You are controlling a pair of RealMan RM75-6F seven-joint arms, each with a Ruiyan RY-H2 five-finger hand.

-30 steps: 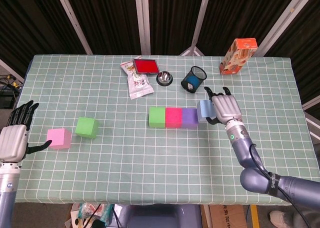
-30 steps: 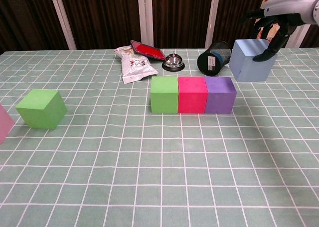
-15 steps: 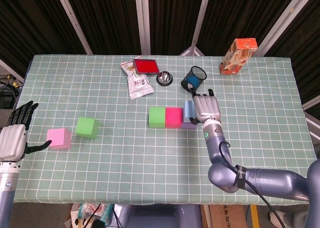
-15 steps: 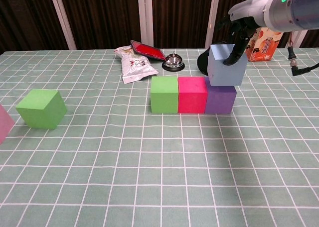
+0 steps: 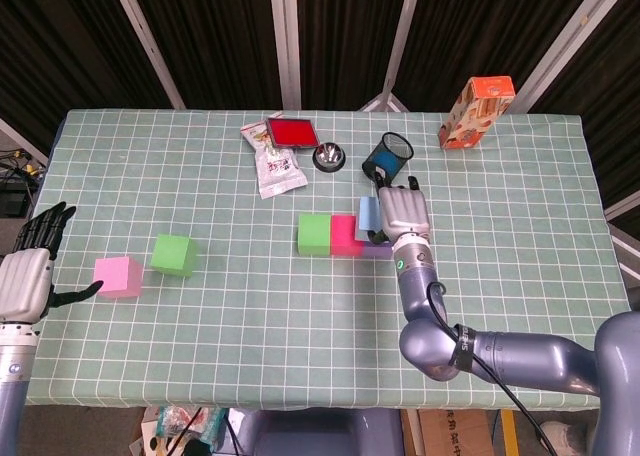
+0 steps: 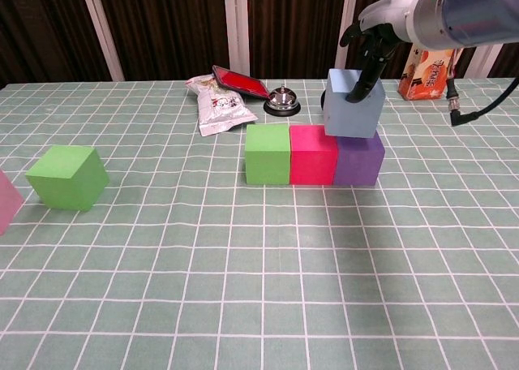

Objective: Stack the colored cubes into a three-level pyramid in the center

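A green cube (image 6: 268, 153), a red-pink cube (image 6: 313, 154) and a purple cube (image 6: 359, 159) stand side by side in a row at the table's middle. My right hand (image 6: 375, 41) holds a light blue cube (image 6: 352, 104) slightly tilted just over the seam between the red-pink and purple cubes; I cannot tell if it touches them. In the head view this hand (image 5: 399, 214) hides most of the purple cube. At the far left my left hand (image 5: 28, 276) is open beside a pink cube (image 5: 118, 276), with a loose green cube (image 5: 173, 255) to its right.
Behind the row lie a snack packet (image 5: 277, 169), a red flat case (image 5: 292, 132), a metal bell (image 5: 329, 157) and a tipped black mesh cup (image 5: 388, 158). An orange carton (image 5: 477, 112) stands at the back right. A green checked cloth (image 5: 250, 316) covers the table.
My right hand has carried the light blue cube leftward from beside the purple cube to above the red-pink and purple cubes. The left hand has stayed put.
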